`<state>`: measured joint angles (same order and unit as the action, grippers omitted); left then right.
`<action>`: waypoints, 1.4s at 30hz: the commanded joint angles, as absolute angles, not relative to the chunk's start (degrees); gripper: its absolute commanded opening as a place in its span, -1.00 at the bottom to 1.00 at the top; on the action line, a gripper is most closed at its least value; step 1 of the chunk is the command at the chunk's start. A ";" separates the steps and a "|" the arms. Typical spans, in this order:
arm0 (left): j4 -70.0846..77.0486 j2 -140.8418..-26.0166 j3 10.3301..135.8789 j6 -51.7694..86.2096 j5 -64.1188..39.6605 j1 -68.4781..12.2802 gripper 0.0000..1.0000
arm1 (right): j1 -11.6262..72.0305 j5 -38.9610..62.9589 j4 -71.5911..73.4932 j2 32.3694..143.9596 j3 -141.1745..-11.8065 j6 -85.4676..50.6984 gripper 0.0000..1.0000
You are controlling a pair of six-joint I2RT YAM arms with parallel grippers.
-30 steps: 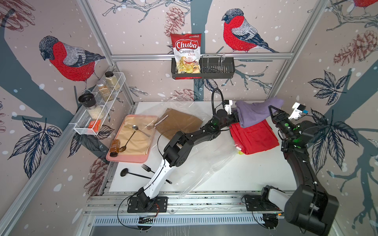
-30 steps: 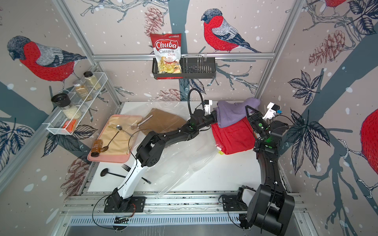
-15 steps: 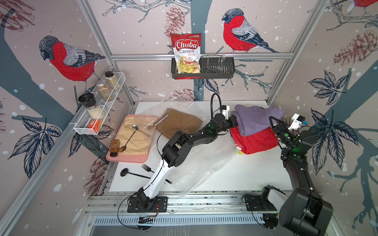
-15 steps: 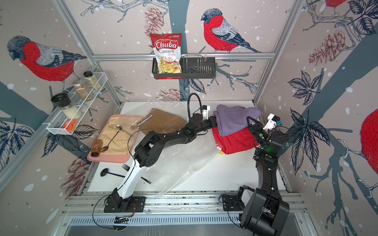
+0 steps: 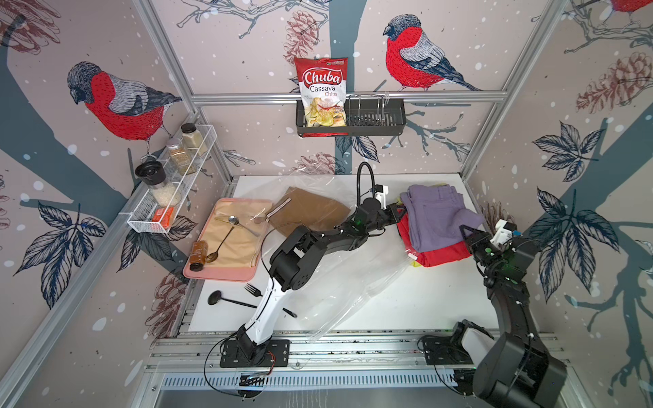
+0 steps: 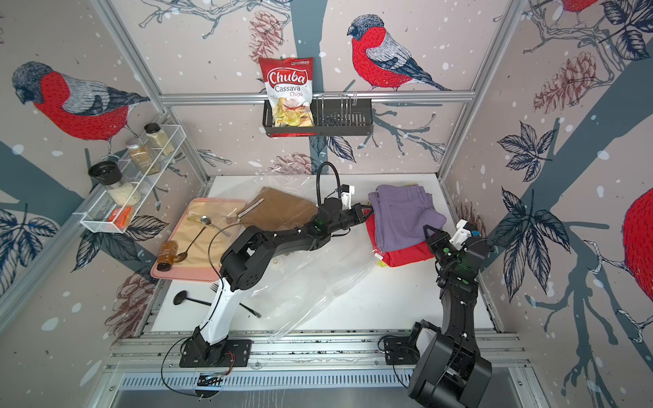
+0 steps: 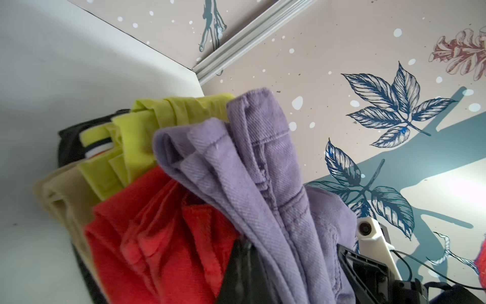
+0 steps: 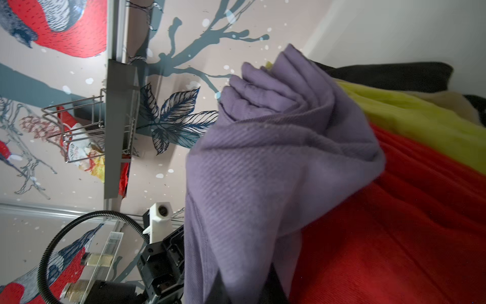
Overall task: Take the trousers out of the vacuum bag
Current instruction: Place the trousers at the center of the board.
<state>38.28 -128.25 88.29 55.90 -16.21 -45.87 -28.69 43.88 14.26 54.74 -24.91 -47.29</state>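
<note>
The purple trousers [image 5: 438, 215] lie on top of the red trousers [image 5: 445, 252] at the back right of the table. Yellow-green trousers [image 7: 147, 123] and black trousers [image 8: 394, 76] lie beneath. My left gripper [image 5: 398, 213] is shut on the purple trousers' left edge, and a dark finger [image 7: 242, 265] shows beside the cloth. My right gripper [image 5: 465, 231] is shut on their near right corner. The clear vacuum bag [image 5: 353, 282] sprawls across the table's middle. The mustard-brown trousers [image 5: 311, 208] lie under its film at the back.
A pink tray [image 5: 198, 272] on the left holds beige cloth, spoons and a brown bottle [image 5: 198, 252]. A black ladle [image 5: 215, 298] and a fork lie at the front left. On the walls hang a wire shelf [image 5: 169, 183] of jars and a chips packet [image 5: 321, 92] in a black rack.
The purple trousers, held up between both grippers a second ago, have come down onto the red trousers. Both grippers sank with them, the right one towards the front.
</note>
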 commanded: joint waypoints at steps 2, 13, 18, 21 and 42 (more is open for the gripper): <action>35.07 -125.34 85.88 52.90 -14.79 -45.01 -1.00 | -29.54 40.17 9.87 55.81 -24.41 -44.27 -0.77; 26.47 -118.55 85.47 47.34 -16.59 -44.30 -0.91 | -34.27 29.30 -0.14 60.37 -31.20 -38.25 -0.19; 25.05 -117.60 88.88 46.38 -22.05 -44.55 -0.64 | -35.92 28.64 -2.06 60.08 -32.82 -37.21 0.38; 22.10 -118.56 93.30 44.22 -24.06 -45.33 -0.45 | -36.39 28.87 -2.48 58.60 -33.21 -37.22 0.50; 4.73 -138.48 121.63 34.28 -21.39 -49.58 -0.23 | -16.34 28.51 3.22 55.35 -41.92 -32.16 0.71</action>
